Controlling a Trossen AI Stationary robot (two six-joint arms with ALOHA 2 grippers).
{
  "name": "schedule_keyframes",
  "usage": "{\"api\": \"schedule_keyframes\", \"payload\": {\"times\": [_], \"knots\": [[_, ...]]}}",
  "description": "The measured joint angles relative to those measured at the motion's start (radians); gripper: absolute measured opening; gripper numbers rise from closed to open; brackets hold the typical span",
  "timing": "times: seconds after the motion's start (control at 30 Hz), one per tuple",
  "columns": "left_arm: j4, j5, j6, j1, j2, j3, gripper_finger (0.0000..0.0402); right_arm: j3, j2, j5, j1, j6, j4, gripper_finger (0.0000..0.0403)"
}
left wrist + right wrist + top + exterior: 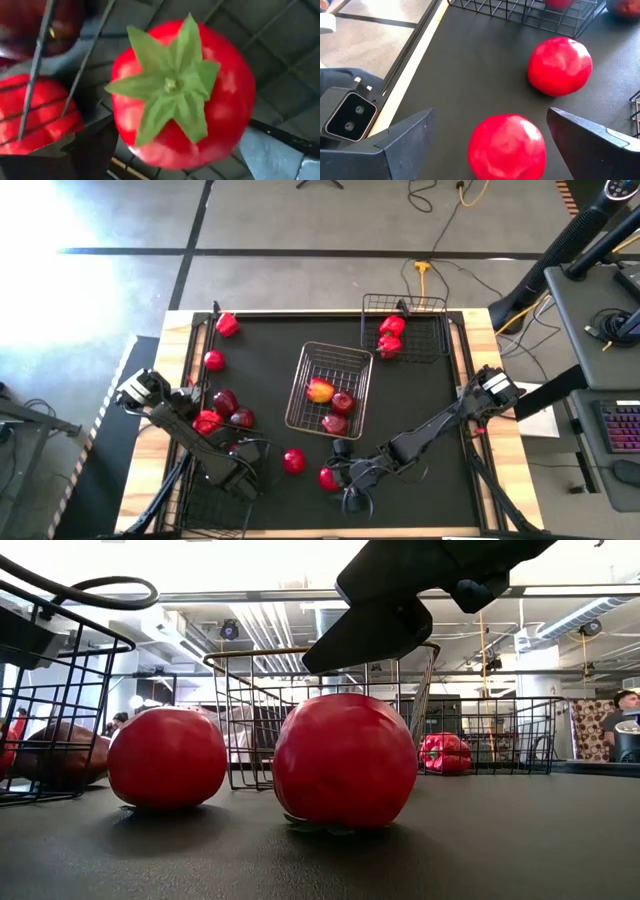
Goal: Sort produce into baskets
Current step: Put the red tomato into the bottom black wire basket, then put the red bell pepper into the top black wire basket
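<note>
My left gripper (240, 452) points down into the black wire basket (205, 480) at the table's left. It is open over a red tomato with a green stem (182, 95) that rests on the basket's mesh floor between its fingers (85, 157). My right gripper (490, 120) hangs open near the front edge. Its fingers stand either side of a red tomato (506, 147) on the mat, with gaps showing. A second loose tomato (560, 66) sits just beyond it. In the low view this gripper (380, 620) hovers above its tomato (345, 760).
The silvery basket (352, 360) at centre holds a yellow-red apple (320, 390) and two dark red apples (342, 402). The black basket (430, 340) at far right holds two red peppers (392, 326). More red produce (225, 402) lies at the left, with a pepper (228, 325) at the far left.
</note>
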Motion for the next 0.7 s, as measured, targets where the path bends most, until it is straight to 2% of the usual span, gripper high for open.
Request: {"api": "schedule_keyframes", "payload": {"times": [0.2, 0.37, 0.5, 0.63, 0.7], "knots": [[-0.102, 0.067, 0.009, 0.003, 0.0, 0.058, 0.0361, 0.0, 0.0, 0.001, -0.007, -0.004, 0.0, 0.0379], [-0.288, 0.044, 0.059, 0.014, -0.01, 0.226, 0.0361, -0.001, 0.0, 0.001, -0.007, 0.003, 0.003, 0.0379], [-0.42, -0.154, 0.091, 0.052, -0.018, 0.397, 0.0361, -0.001, 0.0, 0.003, -0.007, -0.003, 0.02, 0.0379], [-0.413, -0.389, 0.182, 0.118, -0.037, 0.531, 0.0361, -0.001, 0.0, 0.003, -0.01, -0.007, 0.037, 0.0379], [-0.407, -0.475, 0.26, 0.164, -0.039, 0.574, 0.0361, -0.001, 0.0, 0.001, -0.01, -0.006, 0.039, 0.0379]]}}
